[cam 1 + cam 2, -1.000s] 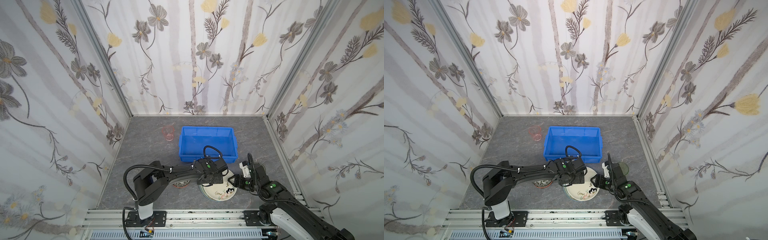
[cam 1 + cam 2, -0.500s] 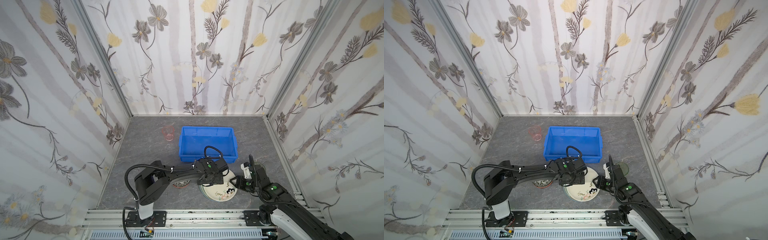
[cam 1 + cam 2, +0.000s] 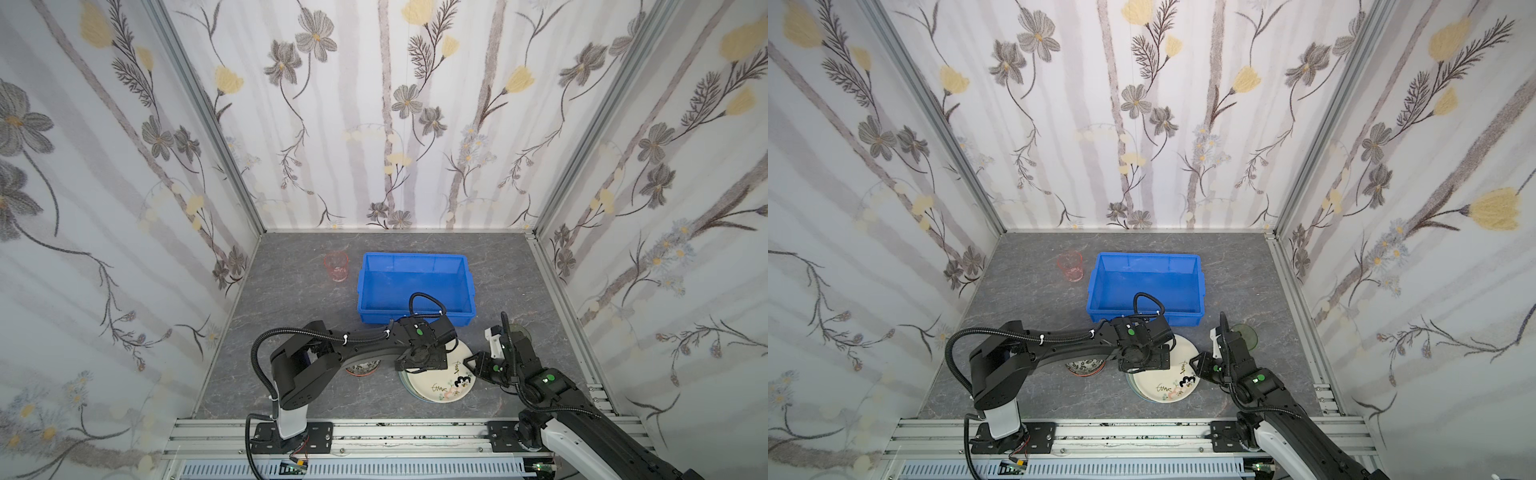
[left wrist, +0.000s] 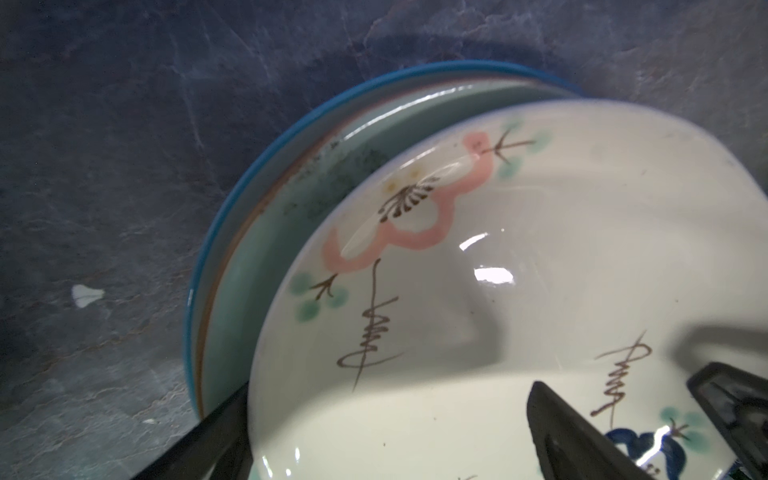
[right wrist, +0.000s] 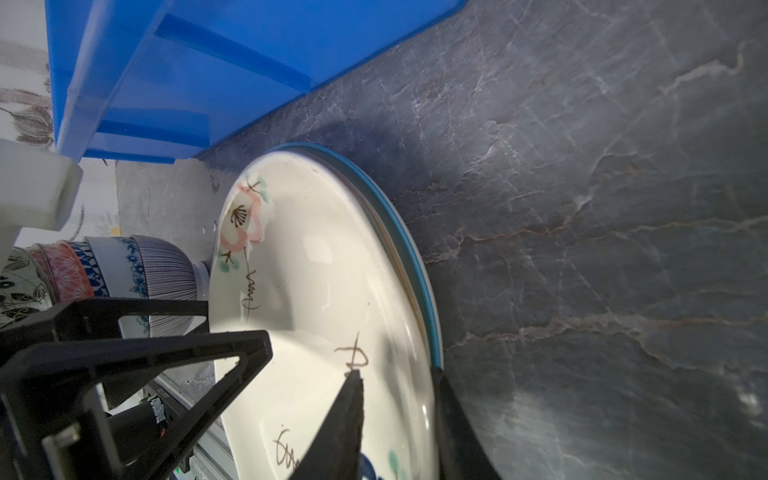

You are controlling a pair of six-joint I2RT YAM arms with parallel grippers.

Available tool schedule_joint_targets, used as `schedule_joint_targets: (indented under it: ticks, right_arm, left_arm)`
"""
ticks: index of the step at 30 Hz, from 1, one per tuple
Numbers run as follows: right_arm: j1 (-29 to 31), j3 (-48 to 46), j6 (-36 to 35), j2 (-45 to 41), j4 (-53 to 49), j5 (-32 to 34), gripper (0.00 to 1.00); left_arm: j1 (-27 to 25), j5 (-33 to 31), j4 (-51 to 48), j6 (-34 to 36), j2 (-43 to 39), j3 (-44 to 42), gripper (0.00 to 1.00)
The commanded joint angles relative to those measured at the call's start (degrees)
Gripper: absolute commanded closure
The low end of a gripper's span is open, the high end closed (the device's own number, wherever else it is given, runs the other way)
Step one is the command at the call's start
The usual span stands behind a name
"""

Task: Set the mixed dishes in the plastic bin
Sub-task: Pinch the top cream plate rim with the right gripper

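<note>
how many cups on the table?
2. Pink cup stands just left of the blue bin; green cup sits right of the bin's near corner, partly behind the right arm. More may hide under the arms.

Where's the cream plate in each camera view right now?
Top view: cream plate low, just right of centre.
Top view: same spot, in front of the blue bin.
Left wrist: fills most of the frame.
Right wrist: mid-frame, seen obliquely.
Shared landmark: brown script painted on it.
</note>
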Motion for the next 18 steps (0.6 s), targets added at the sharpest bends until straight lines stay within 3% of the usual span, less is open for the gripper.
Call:
schedule_joint_targets:
  ticks: [1, 18]
  right_arm:
    - [-0.02, -0.02, 1.72, -0.69, 5.55, -3.7, 0.77]
    - [-0.29, 0.75, 2.25, -5.07, 2.34, -1.65, 0.91]
  left_arm:
    - [-0.01, 2.22, 6.78, 0.05, -0.13, 0.75, 0.0]
    - [-0.03, 1.23, 7.16, -0.01, -1.59, 0.13, 0.0]
